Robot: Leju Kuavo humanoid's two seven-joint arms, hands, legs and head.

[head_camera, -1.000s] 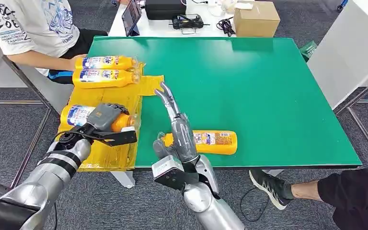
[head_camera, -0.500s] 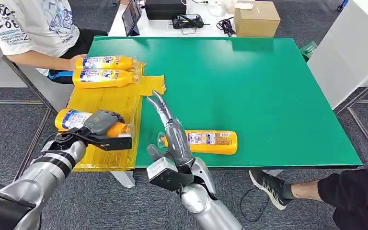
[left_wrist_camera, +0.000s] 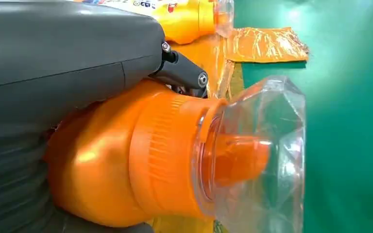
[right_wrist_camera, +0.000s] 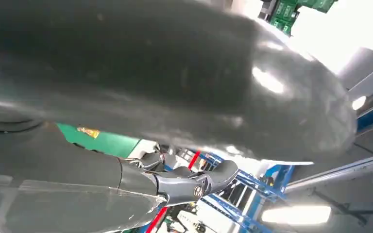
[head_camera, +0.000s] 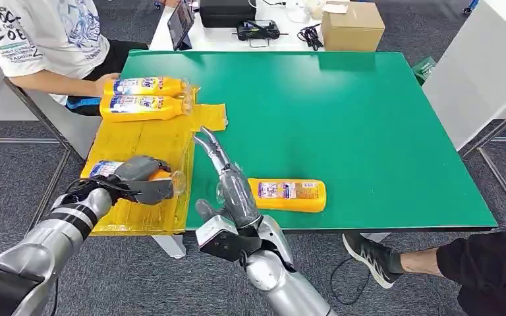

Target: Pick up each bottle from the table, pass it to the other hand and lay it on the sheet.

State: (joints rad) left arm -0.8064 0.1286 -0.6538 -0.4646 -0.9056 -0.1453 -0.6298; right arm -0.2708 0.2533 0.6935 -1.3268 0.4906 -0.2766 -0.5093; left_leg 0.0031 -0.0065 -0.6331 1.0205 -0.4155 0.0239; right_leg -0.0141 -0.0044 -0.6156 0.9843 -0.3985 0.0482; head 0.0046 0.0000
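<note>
My left hand point(head_camera: 140, 178) grips an orange bottle point(head_camera: 105, 169) with a clear cap, low over the near part of the yellow sheet point(head_camera: 148, 141); the left wrist view shows that bottle point(left_wrist_camera: 141, 155) close up, held in the hand point(left_wrist_camera: 53, 63). My right hand point(head_camera: 227, 181) is open with fingers stretched forward, over the green table point(head_camera: 369, 118) beside the sheet. Another orange bottle point(head_camera: 288, 195) lies on its side on the table just right of that hand. Two more bottles point(head_camera: 146, 86) point(head_camera: 143, 107) lie on the far end of the sheet.
A person in a white shirt point(head_camera: 46, 33) sits at the table's far left, one hand by the far bottles. A cardboard box point(head_camera: 352, 25) and electronics stand on a white table behind. A person's foot point(head_camera: 369, 253) is under the near right edge.
My left hand has carried its bottle lower and toward the near left of the sheet. My right hand has drifted left and back toward me, fingers still spread.
</note>
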